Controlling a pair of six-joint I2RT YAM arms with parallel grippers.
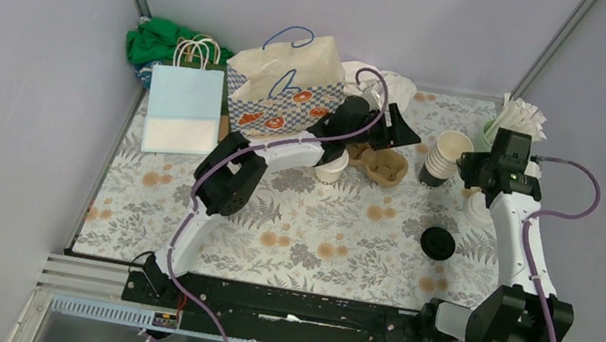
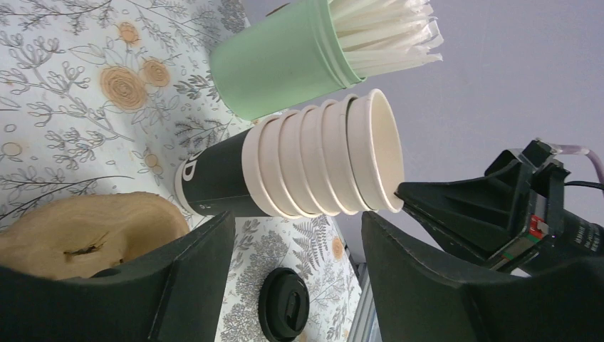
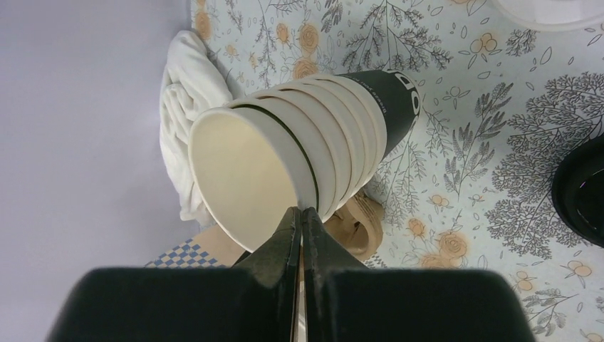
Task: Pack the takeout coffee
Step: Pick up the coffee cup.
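Several nested cups (image 1: 446,157) at 1 o'clock on counter (image 1: 318,228). Right end effector (image 3: 303,214) pinching top rim; left end effector (image 2: 292,231) wide, empty. Separating one cup; next: brace stack, pull.

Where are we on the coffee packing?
Early. Done: one white-lidded cup stands beside the cardboard carrier; the carrier well seen from the left wrist is empty. In hand: right gripper is shut on the rim of the top cup of the nested stack; left gripper hangs open by the carrier. Left: seat cups in the carrier, then probably bag it.
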